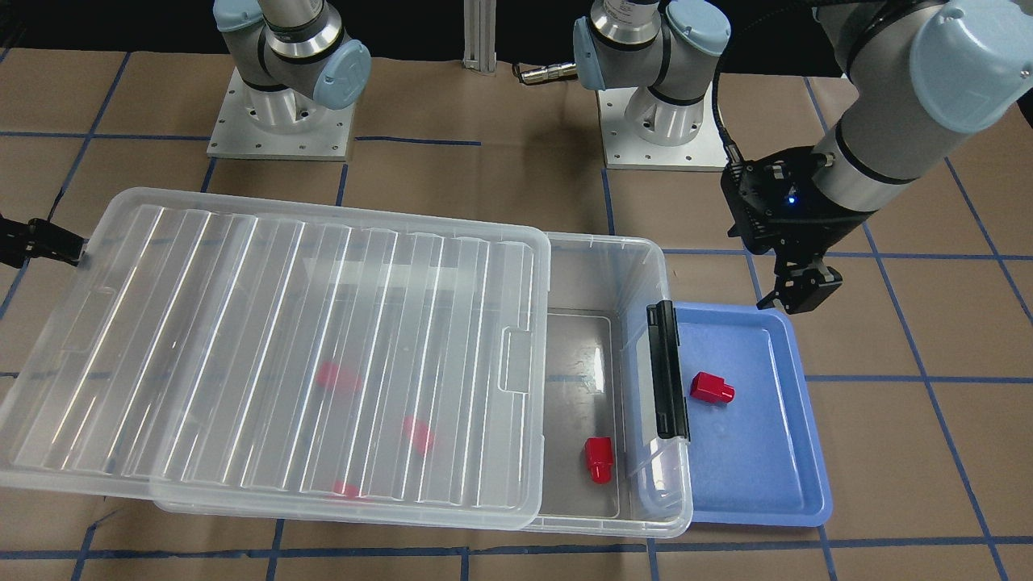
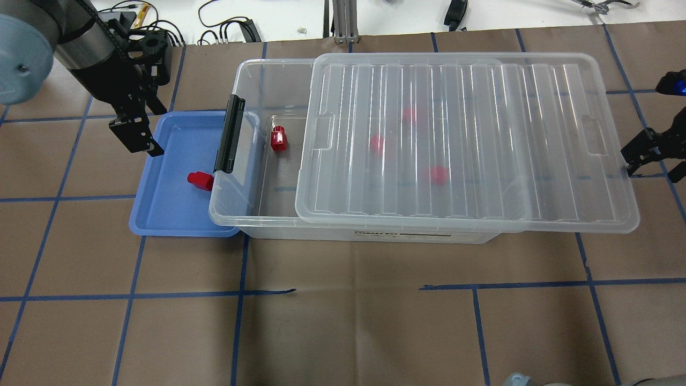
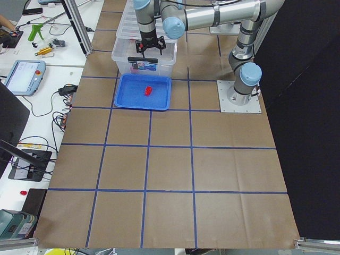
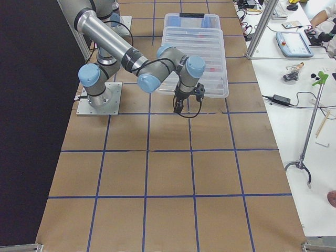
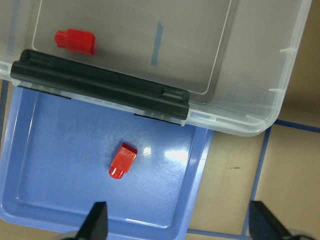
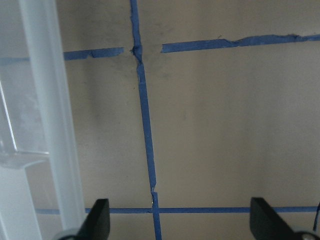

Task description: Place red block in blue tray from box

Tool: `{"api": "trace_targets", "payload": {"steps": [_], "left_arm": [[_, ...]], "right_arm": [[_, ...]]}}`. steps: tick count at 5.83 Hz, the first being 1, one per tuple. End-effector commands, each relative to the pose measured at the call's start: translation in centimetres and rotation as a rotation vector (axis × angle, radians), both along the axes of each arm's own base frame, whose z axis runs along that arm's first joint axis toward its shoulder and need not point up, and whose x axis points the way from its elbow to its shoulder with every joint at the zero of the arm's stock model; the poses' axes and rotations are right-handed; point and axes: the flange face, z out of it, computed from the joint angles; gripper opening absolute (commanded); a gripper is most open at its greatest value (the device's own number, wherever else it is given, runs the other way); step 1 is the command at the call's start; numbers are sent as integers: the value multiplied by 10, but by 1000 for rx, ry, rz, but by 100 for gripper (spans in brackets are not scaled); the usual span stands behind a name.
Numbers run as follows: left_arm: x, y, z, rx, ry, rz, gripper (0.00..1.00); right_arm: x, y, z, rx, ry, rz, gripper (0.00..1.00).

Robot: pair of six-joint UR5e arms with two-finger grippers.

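One red block (image 1: 712, 390) lies in the blue tray (image 1: 759, 476), near the box's black clip (image 1: 667, 371); it also shows in the left wrist view (image 5: 122, 160). A second red block (image 1: 599, 458) lies in the uncovered end of the clear box (image 1: 613, 258). Three more red blocks show blurred under the ribbed lid (image 1: 242, 339). My left gripper (image 1: 803, 297) is open and empty, above the tray's corner on the robot's side. My right gripper (image 2: 651, 158) is open and empty, beside the lid's far short end.
The lid is slid toward my right and overhangs the box, leaving a strip open next to the tray. The tray (image 2: 166, 214) butts against the box's clip end (image 2: 229, 134). Brown paper with blue tape lines covers the table. Both arm bases (image 1: 278, 121) stand behind the box.
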Motion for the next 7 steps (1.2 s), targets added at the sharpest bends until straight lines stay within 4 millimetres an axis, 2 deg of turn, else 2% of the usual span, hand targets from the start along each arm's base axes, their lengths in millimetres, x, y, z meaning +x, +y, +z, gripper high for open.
{"api": "trace_targets", "payload": {"steps": [1, 2, 3, 4, 5, 6, 7], "left_arm": [[-25, 24, 29, 2, -30, 180, 99], [-29, 23, 31, -1, -34, 423, 99], [-48, 24, 37, -33, -45, 618, 99], [-75, 21, 41, -98, -39, 776, 99], [-83, 22, 40, -113, -72, 925, 99], [-82, 23, 41, -111, -78, 1114, 99], [-83, 23, 41, -103, -73, 1260, 99]], "right_arm": [[41, -4, -1, 3, -5, 37, 100], [64, -3, 7, -15, -10, 14, 100], [88, -1, 7, -10, -22, -9, 100], [103, 0, 13, -15, -15, -12, 100], [121, -2, 13, -17, -22, 7, 100], [126, -3, 13, -23, -34, 3, 100], [123, -7, 22, -37, -14, 8, 100]]}}
